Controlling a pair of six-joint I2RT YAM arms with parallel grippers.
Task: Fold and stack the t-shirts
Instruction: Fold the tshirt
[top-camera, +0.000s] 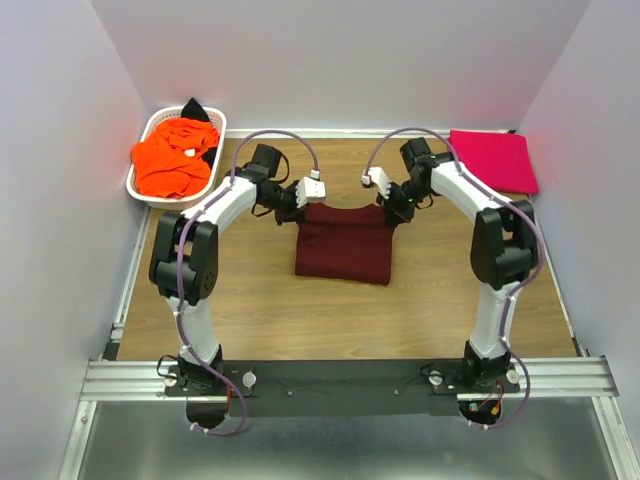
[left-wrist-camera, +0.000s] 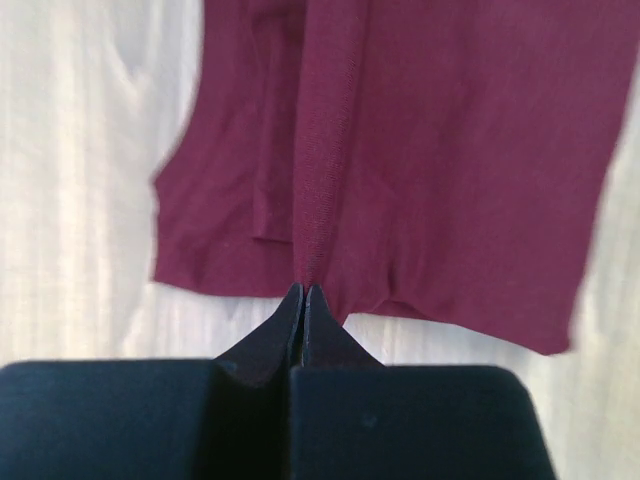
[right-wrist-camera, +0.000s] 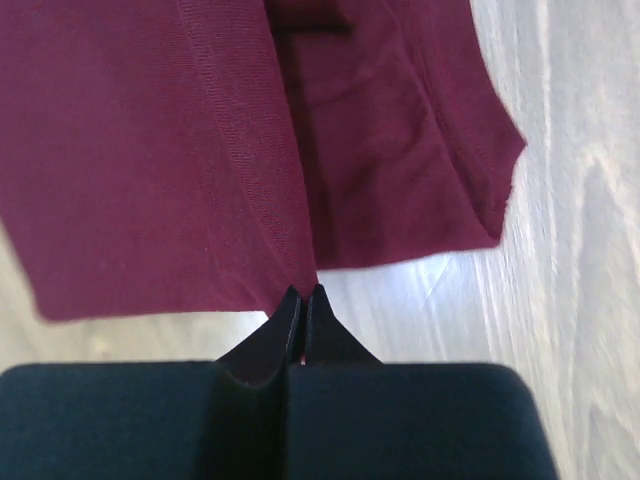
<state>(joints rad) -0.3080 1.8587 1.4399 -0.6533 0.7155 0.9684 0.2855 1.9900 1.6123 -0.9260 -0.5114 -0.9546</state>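
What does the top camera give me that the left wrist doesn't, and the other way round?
Top only: the basket holding the orange shirt and black shirt, the folded pink shirt far right, and the right tool at the far edge of the maroon shirt. Left wrist only: the left tool pinched shut on a raised ridge of cloth. Both: the maroon shirt on the wooden table.

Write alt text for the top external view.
The left gripper and right gripper pinch the far edge of a folded dark maroon cloth t-shirt on a wooden table. A folded bright pink shirt lies far right; a white lattice basket of orange cloth sits far left.
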